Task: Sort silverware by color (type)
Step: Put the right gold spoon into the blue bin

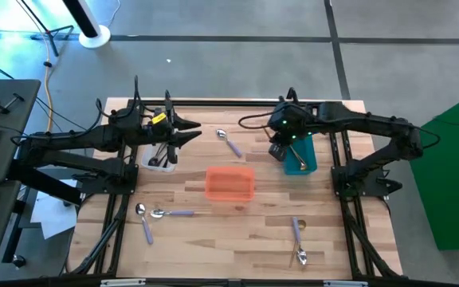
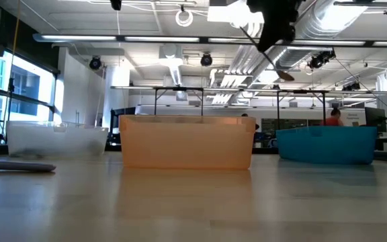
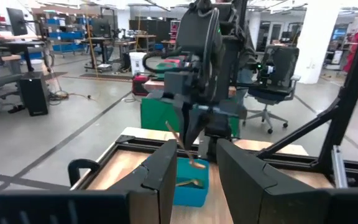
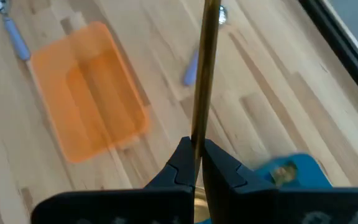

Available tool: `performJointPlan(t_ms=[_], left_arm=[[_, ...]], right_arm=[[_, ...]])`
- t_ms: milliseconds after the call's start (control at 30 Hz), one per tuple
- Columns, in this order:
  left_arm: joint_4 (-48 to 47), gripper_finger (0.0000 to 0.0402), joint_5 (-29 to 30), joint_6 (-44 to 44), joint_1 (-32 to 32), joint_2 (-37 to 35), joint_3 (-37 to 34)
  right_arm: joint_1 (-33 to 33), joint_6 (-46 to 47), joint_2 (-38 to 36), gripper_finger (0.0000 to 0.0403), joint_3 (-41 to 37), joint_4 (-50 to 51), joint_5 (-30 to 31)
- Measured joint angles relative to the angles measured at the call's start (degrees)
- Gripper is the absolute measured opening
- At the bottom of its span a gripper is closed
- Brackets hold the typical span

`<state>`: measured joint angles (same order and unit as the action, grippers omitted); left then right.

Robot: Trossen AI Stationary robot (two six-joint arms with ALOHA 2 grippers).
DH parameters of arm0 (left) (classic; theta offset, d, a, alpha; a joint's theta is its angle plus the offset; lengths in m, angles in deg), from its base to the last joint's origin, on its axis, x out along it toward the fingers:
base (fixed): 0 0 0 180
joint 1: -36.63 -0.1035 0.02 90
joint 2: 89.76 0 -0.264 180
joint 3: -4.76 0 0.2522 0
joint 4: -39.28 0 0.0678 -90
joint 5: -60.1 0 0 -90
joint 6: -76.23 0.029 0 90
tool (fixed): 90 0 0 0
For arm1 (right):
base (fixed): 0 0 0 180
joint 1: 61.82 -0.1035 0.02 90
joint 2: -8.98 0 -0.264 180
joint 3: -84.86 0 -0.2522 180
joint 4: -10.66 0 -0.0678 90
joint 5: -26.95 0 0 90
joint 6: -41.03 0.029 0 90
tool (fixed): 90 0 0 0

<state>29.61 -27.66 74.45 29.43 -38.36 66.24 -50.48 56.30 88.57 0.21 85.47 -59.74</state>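
Light wooden slatted table (image 1: 237, 239) with black frame. Translucent orange rectangular bin (image 1: 229, 183) at table centre. Teal plastic bin (image 1: 300, 155) under right gripper (image 1: 281, 148). Clear plastic bin (image 1: 161, 157) holding dark spoons under left gripper (image 1: 188, 131). Lavender-handled silver spoon (image 1: 229, 143) between arms, far side. Two lavender-handled spoons (image 1: 162, 214) near left corner. One more lavender-handled spoon (image 1: 298, 239) near right corner.
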Motion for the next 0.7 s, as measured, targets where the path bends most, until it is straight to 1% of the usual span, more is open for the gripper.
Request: performJointPlan(t_ms=[333,467,533,700], left_arm=[[-0.02,0.0106,0.15,-0.04,0.0,0.0,0.0],[0.0,0.0106,0.17,-0.04,0.0,0.0,0.0],[0.0,0.0106,0.17,-0.04,0.0,0.0,0.0],[0.0,0.0106,0.17,-0.07,0.0,0.0,0.0]], right_arm=[[3.97,0.3,-5.49,0.0,0.0,8.95,1.24],[4.06,1.24,-7.58,0.0,-0.26,12.4,3.54],[4.06,1.98,-9.85,0.0,-2.64,11.82,3.77],[4.06,5.28,-16.82,0.0,-13.82,9.66,1.88]])
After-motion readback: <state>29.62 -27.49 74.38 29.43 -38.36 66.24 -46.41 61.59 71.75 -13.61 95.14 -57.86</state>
